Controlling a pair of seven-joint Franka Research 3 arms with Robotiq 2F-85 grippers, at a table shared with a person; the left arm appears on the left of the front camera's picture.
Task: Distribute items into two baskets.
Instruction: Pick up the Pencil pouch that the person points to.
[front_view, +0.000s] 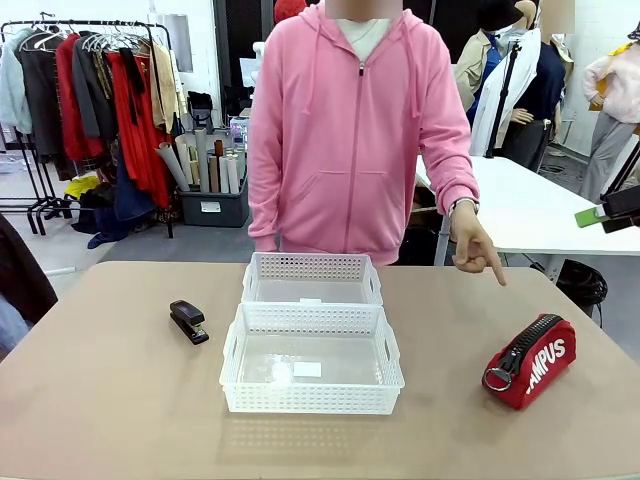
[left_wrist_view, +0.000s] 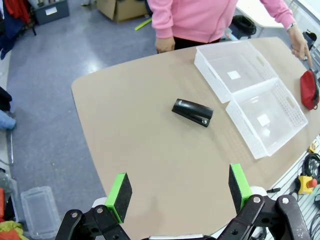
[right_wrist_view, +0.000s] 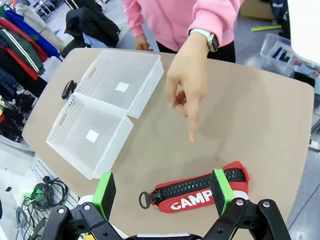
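Two items lie outside the baskets. The red CAMPUS pouch (front_view: 530, 361) sits near the right edge of the surface (front_view: 100, 400), zip upward, with the person's hand (front_view: 475, 245) pointing down toward it. The black stapler (front_view: 188, 321) lies left of the baskets, well apart from the pouch. The nearer basket (front_view: 312, 400) and farther basket (front_view: 312, 266) stand rim to rim at the middle of the surface, each holding nothing but a white label.

The right tool (right_wrist_view: 162, 192) hangs above the pouch with its jaws wide apart and nothing between them. The left tool (left_wrist_view: 179, 192) hangs over the left part of the surface, short of the stapler, also wide apart and holding nothing.

The pouch looks soft and light and should give under the pads. It is best taken across the middle of its body, crosswise to the zip and away from the ring pull. How full it is cannot be told from here. The stapler looks stiff, smooth and dense for its size. It is best pinched across its narrow sides at mid-length, since pressing from above could work the hinge.
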